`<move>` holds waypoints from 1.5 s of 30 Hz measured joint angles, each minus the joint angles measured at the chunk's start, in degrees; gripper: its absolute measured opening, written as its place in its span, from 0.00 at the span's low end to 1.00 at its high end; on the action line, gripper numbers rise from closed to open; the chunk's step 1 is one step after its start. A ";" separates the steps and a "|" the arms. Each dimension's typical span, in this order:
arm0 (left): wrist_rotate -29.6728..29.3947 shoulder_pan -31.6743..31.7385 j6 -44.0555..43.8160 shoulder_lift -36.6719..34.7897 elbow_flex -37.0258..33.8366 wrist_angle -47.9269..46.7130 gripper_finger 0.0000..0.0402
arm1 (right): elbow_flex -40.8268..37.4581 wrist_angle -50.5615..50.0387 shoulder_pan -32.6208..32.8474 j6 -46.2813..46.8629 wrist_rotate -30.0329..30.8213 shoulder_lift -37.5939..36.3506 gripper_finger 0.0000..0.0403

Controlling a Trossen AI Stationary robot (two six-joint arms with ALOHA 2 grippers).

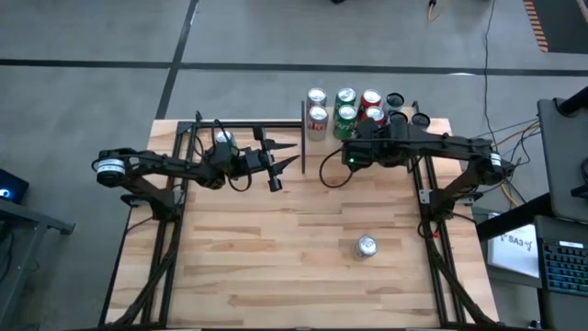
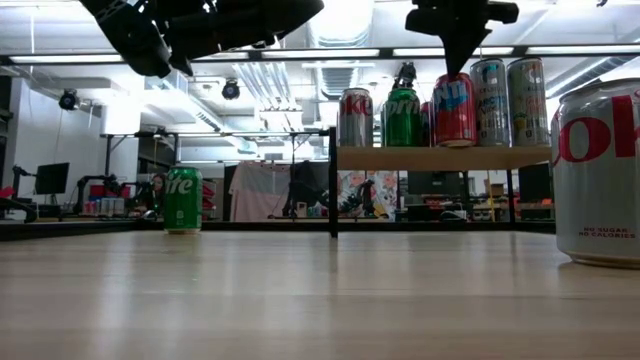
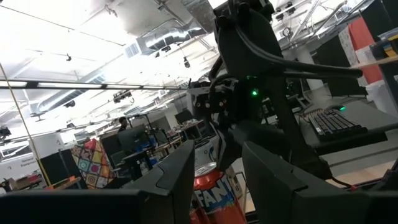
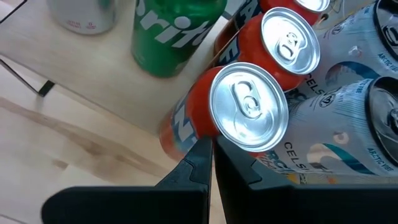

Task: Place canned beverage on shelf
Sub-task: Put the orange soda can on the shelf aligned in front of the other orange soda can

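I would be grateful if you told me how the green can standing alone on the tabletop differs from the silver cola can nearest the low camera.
The green Sprite can stands far across the tabletop and looks small; the silver cola can stands close to the camera, large and cut off by the picture's edge. The first is green, the second silver with red lettering. Both stand upright on the tabletop, off the shelf, and no hand touches either.

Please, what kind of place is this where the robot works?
Probably an open robotics lab or workshop. Behind the wooden table stand workbenches with monitors, bare ducts run along the ceiling, and a keyboard lies on a desk beside the rig.
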 joint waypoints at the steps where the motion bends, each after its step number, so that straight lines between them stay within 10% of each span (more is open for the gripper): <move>1: 0.00 0.00 0.00 0.00 0.00 0.01 0.30 | 0.00 -0.01 0.00 -0.02 -0.03 -0.13 0.02; 45: 0.00 0.00 0.22 0.04 0.00 0.42 0.30 | 0.47 5.37 -3.76 2.43 3.54 -1.56 0.02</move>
